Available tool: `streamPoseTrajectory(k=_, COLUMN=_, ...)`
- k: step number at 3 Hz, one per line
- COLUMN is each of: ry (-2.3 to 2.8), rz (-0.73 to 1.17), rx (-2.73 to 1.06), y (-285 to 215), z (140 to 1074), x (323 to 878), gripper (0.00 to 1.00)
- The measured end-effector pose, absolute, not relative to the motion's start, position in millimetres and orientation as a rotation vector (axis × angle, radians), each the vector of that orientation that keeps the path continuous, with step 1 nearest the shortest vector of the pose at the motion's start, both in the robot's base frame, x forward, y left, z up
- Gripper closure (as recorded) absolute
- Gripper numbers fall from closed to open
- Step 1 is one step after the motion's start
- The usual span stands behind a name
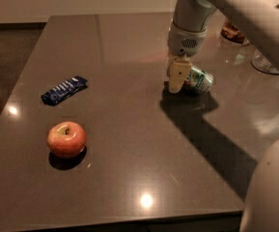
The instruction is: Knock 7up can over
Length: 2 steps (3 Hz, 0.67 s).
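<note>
The 7up can (199, 80), white and green with a silver end, lies on its side on the dark grey table (129, 144), right of centre towards the back. My gripper (177, 79) hangs from the arm above and stands right at the can's left end, its cream finger (176, 75) touching or nearly touching the can. The can's left part is hidden behind the finger.
A red apple (66, 139) sits at the front left. A blue snack packet (64, 90) lies behind it. A glass jar (233, 31) and a clear glass (264, 62) stand at the back right. The table's front edge runs close below.
</note>
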<state>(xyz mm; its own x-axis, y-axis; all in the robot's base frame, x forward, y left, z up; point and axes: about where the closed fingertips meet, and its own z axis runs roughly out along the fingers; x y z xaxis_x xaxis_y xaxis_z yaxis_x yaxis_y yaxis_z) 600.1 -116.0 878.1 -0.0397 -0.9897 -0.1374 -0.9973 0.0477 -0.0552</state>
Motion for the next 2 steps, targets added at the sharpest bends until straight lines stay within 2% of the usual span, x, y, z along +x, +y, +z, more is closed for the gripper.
streamPoseTrajectory(k=1, ry=2.124, rz=0.106, rx=-2.125, y=-110.2, z=866.1, x=595.8, gripper=0.00)
streamPoseTrajectory(k=2, ry=2.124, rz=0.106, rx=-2.125, y=-110.2, z=866.1, x=595.8, gripper=0.00)
